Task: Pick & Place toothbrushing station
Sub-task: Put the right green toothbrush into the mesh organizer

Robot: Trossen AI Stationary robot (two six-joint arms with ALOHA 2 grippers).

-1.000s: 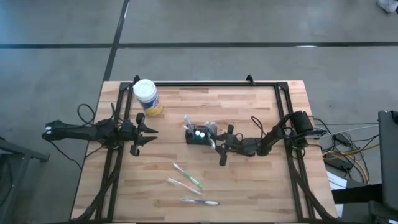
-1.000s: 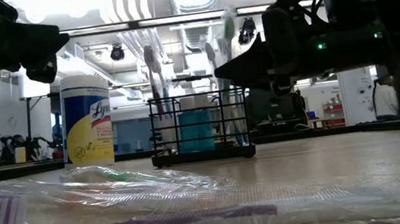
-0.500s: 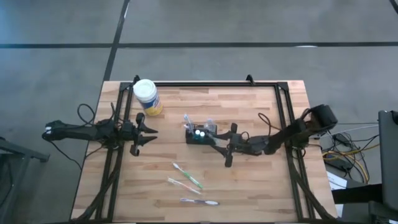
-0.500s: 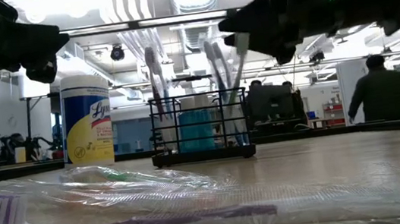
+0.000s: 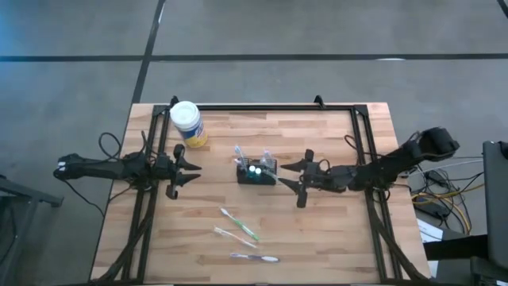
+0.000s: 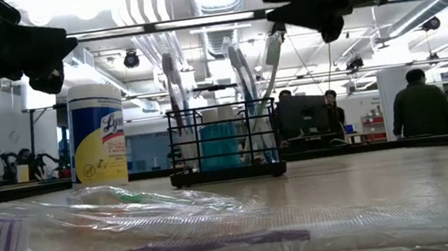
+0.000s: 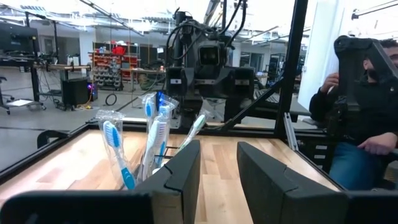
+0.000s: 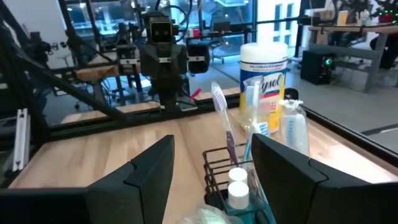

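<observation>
High view: the black wire caddy stands near the middle of the wooden table, holding upright toothbrushes and two small blue bottles with white caps. The right gripper hangs just beside the caddy on its right, apart from it, with its fingers spread wide and nothing between them. In the right wrist view the two dark fingers frame the caddy with a clear gap on the left side only.

The left gripper waits well to the left of the caddy, near the white-capped wipes jar at the table's far left corner. Its fingers stand partly apart, with only a narrow gap and nothing gripped.

Three loose toothbrushes lie on the near part of the table; from the low view one wrapped in clear plastic lies closest to the camera. People are in the room behind the table.
</observation>
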